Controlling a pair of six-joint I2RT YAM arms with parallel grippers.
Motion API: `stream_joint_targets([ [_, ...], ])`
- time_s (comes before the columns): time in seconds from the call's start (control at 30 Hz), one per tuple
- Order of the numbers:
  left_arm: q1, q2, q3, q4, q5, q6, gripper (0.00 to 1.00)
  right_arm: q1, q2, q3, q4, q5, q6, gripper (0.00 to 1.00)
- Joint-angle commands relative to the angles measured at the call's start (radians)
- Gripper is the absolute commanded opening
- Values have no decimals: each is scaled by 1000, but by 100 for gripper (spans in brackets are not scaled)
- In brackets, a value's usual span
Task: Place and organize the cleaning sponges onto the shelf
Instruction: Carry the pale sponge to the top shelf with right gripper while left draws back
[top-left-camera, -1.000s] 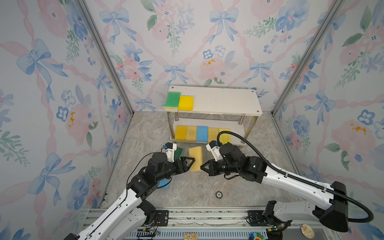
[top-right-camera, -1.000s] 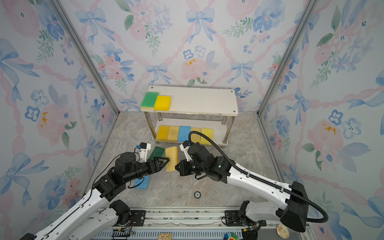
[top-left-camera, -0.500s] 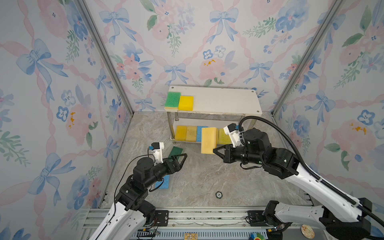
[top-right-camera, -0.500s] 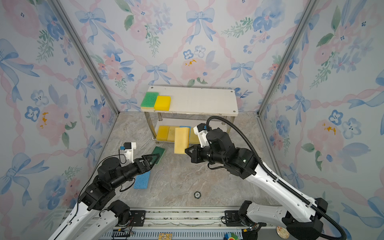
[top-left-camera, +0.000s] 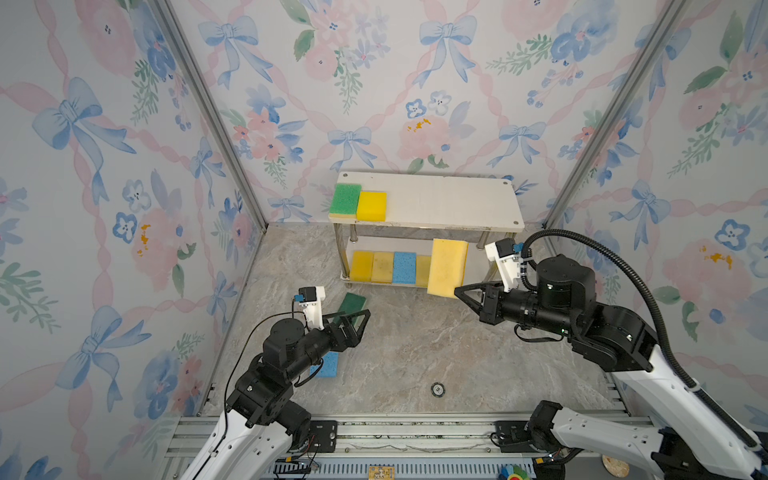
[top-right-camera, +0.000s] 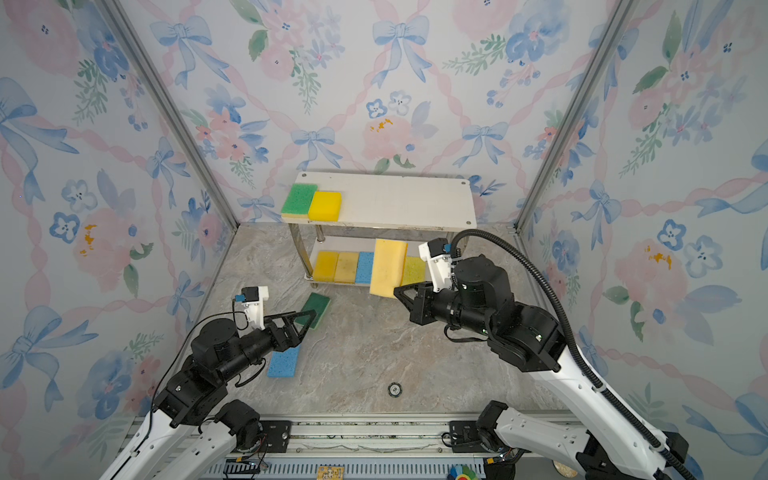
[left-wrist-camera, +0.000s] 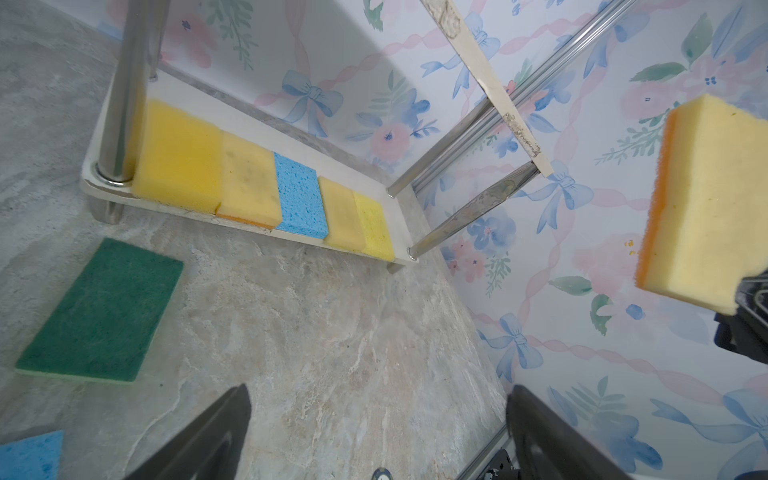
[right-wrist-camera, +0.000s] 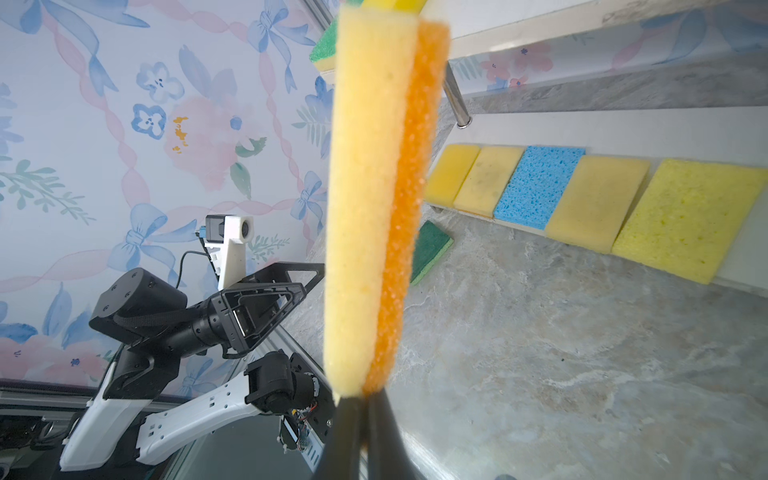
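Ten sponges are showing in all. Two are lying side by side at the left end of the shelf's (top-left-camera: 449, 203) top board: a green-faced one (top-left-camera: 345, 199) at the near-left corner and a bright yellow one (top-left-camera: 371, 205) touching its right edge. Five are sitting in a tight row on the lower board, from left to right a yellow one (left-wrist-camera: 178, 158), a tan one (left-wrist-camera: 249, 183), a light blue one (left-wrist-camera: 299, 195), another tan one (left-wrist-camera: 340, 218) and a pale yellow one (left-wrist-camera: 376, 226). Two are lying on the table (top-left-camera: 415, 345) left of the shelf and nearer than it: a dark green scourer (left-wrist-camera: 104, 311) and, nearer still, a light blue sponge (top-left-camera: 326, 365). The tenth, a pale yellow sponge with an orange backing (top-left-camera: 446, 266), is hanging in the air in front of the shelf's right half, standing on edge. The right pincer (top-left-camera: 457, 291) is clamping it by its near end. The left pincer (top-left-camera: 351, 318) is hovering above the table by the scourer, its fingers (left-wrist-camera: 216, 436) standing wide apart and holding nothing. One small round disc (top-left-camera: 437, 389) is lying on the near part of the table, well apart from every sponge.
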Motion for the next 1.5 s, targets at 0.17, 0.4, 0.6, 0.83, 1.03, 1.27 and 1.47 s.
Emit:
stream_joint_targets([
  [0.17,7,-80,-20,-5,-161,210,98,-52,-13,55,-51,-15,-21,7],
  [0.4,7,-152,-92,-2,-185,225,98,-71,14,110,-55,-35,-20,8],
  [0.6,7,-156,-108,7,-204,217,98,-82,54,163,-47,-54,-9,8],
  [0.83,7,-99,-109,7,-204,221,98,-85,96,240,-22,-67,-2,8],
  [1.03,7,-74,-109,7,-179,220,98,-93,135,282,21,-96,55,8],
  [1.27,5,-73,-111,8,-172,216,98,-117,209,350,76,-150,92,9],
  [1.47,2,-58,-109,7,-161,219,98,-133,285,419,126,-198,130,8],
])
